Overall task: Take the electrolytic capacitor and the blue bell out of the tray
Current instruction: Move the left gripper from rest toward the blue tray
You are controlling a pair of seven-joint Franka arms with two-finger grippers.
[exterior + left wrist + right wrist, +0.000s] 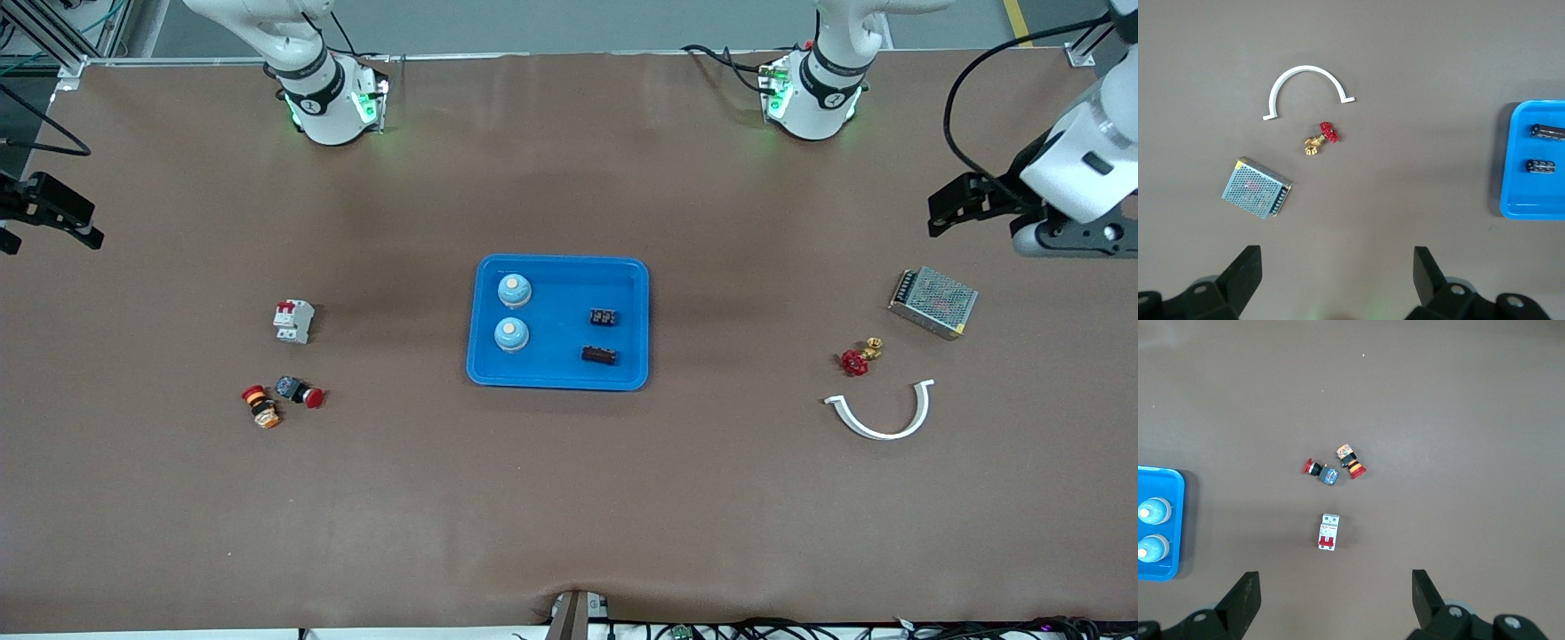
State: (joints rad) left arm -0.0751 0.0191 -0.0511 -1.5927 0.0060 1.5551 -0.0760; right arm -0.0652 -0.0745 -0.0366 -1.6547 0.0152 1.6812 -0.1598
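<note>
A blue tray [558,372] lies at the table's middle. Two blue bells with white tops [514,289] [511,334] stand in it on the side toward the right arm's end. Two black capacitors [604,316] [600,356] lie in it toward the left arm's end. The left wrist view shows part of the tray with both capacitors [1548,132]. The right wrist view shows part of the tray [1175,520] and both bells [1153,511]. My left gripper [935,215] [1337,267] hangs open over bare table at its end. My right gripper [92,224] [1336,590] hangs open at its own end. Both hold nothing.
Toward the left arm's end lie a metal mesh power supply [933,301], a red-handled brass valve [859,357] and a white curved clip [883,412]. Toward the right arm's end stand a white circuit breaker [294,321] and two push buttons [300,391] [261,407].
</note>
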